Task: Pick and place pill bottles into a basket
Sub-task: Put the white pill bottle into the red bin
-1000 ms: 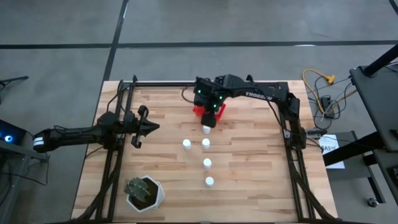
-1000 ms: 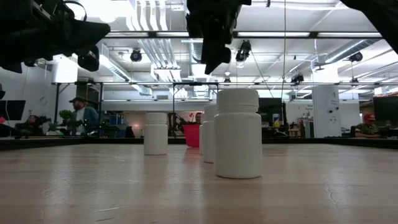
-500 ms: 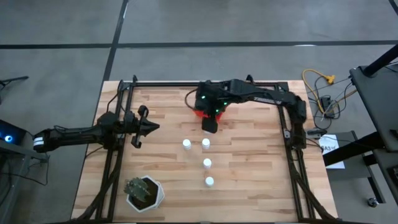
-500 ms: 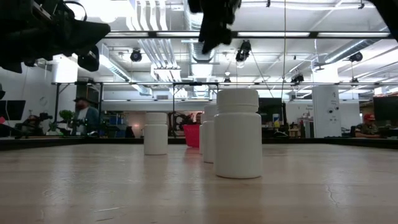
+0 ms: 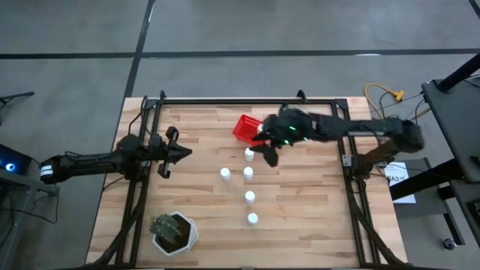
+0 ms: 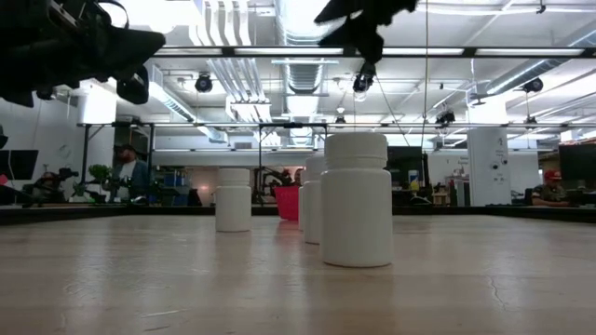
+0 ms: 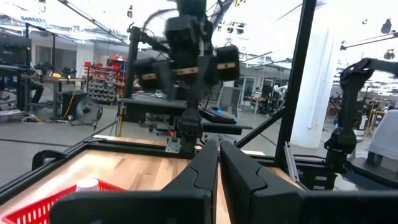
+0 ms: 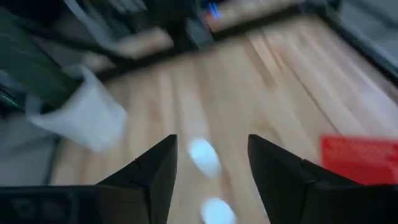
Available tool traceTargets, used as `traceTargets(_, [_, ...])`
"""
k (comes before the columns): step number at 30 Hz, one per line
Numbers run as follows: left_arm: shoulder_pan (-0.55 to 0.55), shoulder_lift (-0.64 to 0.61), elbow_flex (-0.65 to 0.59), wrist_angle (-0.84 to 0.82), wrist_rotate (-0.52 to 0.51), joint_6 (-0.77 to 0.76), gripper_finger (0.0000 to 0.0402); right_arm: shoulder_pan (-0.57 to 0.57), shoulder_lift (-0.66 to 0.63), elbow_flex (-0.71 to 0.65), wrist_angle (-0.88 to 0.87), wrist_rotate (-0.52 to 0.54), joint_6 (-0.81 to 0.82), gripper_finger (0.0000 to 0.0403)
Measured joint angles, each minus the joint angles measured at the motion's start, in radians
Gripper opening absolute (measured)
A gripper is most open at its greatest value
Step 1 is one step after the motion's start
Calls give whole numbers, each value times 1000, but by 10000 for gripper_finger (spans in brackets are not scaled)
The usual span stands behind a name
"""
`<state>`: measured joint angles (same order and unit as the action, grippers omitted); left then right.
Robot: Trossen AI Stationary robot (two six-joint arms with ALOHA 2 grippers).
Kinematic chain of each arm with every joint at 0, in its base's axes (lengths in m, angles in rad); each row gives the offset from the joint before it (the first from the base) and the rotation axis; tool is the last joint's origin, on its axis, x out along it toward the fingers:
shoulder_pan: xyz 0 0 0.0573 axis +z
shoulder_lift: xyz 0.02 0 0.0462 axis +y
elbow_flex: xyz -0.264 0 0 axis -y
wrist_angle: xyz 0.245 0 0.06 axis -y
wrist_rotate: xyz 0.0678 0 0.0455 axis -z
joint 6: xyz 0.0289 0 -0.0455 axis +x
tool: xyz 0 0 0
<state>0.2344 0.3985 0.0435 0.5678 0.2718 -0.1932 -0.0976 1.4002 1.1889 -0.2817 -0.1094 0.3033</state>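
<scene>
The red basket (image 5: 246, 127) stands at the far middle of the table; in the left wrist view a white cap (image 7: 87, 184) shows inside the basket (image 7: 56, 202). Several white pill bottles stand upright on their bases in front of it, the nearest to it (image 5: 249, 154), others (image 5: 225, 173), (image 5: 250, 196); the low view shows them in a row (image 6: 357, 200). My right gripper (image 5: 268, 155) (image 8: 211, 146) hangs open above the table just right of the farthest bottle, with nothing between its fingers. My left gripper (image 5: 169, 152) (image 7: 219, 155) waits shut at the table's left.
A white plant pot (image 5: 174, 232) stands at the near left corner. Black frame rails (image 5: 139, 187) run along the left and right sides of the table. Bare wood lies to the right of the bottle row (image 5: 307, 195).
My right gripper has risen a little from above the basket to beside it and tipped up from pointing steeply down to a shallower slant. The basket, covered before, now shows for the most part. The bottles on the table have stayed in place.
</scene>
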Motion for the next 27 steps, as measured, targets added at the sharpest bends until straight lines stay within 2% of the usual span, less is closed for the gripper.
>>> traceTargets(4, [0, 0, 14, 0, 0, -1, 1, 32, -168, -246, 386, -4, 58, 169])
traceTargets(7, [0, 1, 29, 0, 0, -3, 1, 47, -286, -386, 523, 21, 92, 153])
traceTargets(14, [0, 59, 93, -4, 0, 45, 1, 93, -500, -647, 496, 33, 46, 97])
traceTargets(20, [0, 211, 223, -34, 0, 53, 1, 100, -607, -749, 507, 42, 30, 20])
traceTargets(27, [-1, 449, 463, -161, 12, 100, 1, 100, -671, -784, 502, 42, 7, 9])
